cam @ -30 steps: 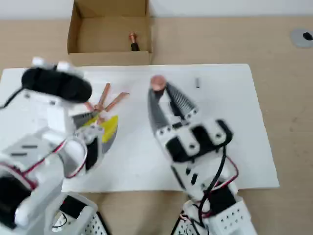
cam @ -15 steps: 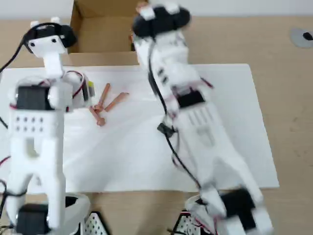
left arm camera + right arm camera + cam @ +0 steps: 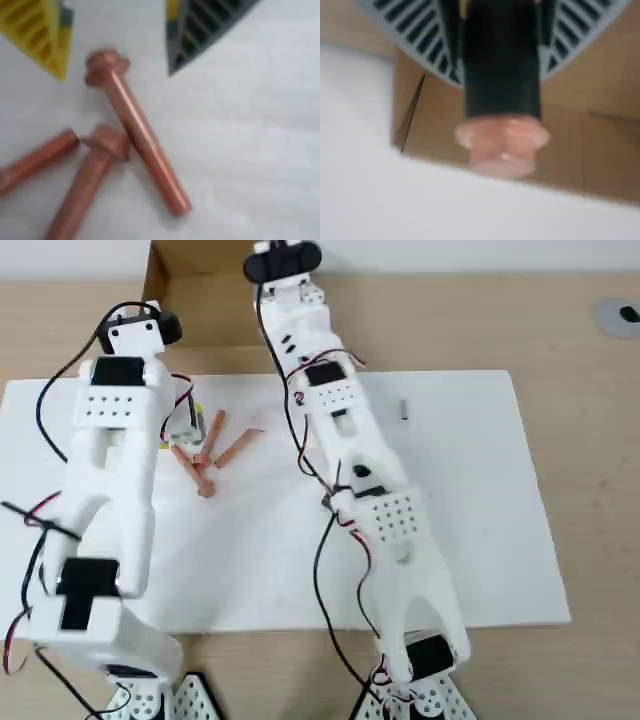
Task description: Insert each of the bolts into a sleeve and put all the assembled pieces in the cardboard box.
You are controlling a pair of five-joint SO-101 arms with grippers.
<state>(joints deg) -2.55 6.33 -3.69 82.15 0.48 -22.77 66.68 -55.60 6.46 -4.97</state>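
Three loose copper bolts (image 3: 215,445) lie in a cluster on the white sheet (image 3: 480,540). My left gripper (image 3: 190,426) hangs open just over them; its yellow finger (image 3: 40,35) and dark finger (image 3: 205,25) straddle the head of one bolt (image 3: 135,135). My right arm (image 3: 320,390) stretches to the cardboard box (image 3: 200,310) at the table's far edge. My right gripper (image 3: 500,80) is shut on a black sleeve (image 3: 502,65), and a copper bolt head (image 3: 502,145) pokes out of its end, close to the box wall (image 3: 600,145).
Two more bolts (image 3: 85,185) (image 3: 35,160) lie beside the one under my left gripper. A small dark piece (image 3: 404,409) rests on the sheet to the right of the right arm. A grey disc (image 3: 620,315) sits at the table's far right.
My right arm has swung from the middle of the sheet out to the box, carrying the sleeved bolt. My left arm has stretched forward, bringing its gripper down over the loose bolts.
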